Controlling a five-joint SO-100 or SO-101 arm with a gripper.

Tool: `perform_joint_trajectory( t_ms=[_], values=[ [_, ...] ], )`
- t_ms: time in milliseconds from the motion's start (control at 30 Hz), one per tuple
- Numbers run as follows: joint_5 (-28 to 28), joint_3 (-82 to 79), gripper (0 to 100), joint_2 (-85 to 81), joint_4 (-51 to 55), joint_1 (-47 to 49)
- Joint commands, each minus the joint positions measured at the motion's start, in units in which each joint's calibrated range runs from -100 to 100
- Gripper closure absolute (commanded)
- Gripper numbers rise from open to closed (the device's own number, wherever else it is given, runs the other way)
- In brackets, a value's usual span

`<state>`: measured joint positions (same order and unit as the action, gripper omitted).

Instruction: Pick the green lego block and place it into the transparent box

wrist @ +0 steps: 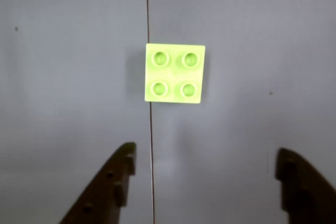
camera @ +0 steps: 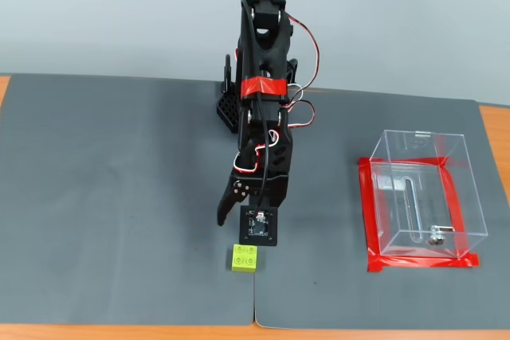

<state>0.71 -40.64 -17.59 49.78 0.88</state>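
Grey matting covers the tabletop (camera: 119,197), laid in two sheets whose seam runs as a thin dark line down the wrist view and meets the front edge near the brick in the fixed view; a pale wall stands behind, and orange wood shows at the mat's borders; the green lego block (wrist: 175,73) sits studs-up and flat on the mat, its left edge just over that seam, free on all sides, which leaves it open to a grasp from above; in the fixed view the green lego block (camera: 245,258) lies near the front edge, just ahead of the arm's tip and well apart from the transparent box (camera: 458,197); the box stands upright and open-topped on the right side of that view, red tape bordering its base, seemingly to fix its spot as the drop target, with a small metal piece (camera: 435,236) on its floor; the arm (camera: 263,109) rises from its base at the rear, folds forward and points steeply down, so the wrist camera looks almost straight at the brick; the pincer (wrist: 205,163) hangs above the mat with its jaws spread wide, holding nothing, both dark fingers (wrist: 113,182) showing at the bottom of the wrist view, with the brick ahead of the gap and nearer the left finger; as I judge it, the pick is not yet made, and a short reach forward and a descent would bring the jaws around the brick.
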Motion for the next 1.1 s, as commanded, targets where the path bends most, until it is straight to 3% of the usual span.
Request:
perform_joint_trajectory(
  t_ms=[0, 533, 1067],
  values=[
    [0.3, 3.2, 68, 0.8, -2.9, 0.9],
    [0.4, 3.6, 68, 7.7, -12.1, 2.4],
    [0.4, 10.7, 68, 17.6, -11.5, 2.4]
  ],
)
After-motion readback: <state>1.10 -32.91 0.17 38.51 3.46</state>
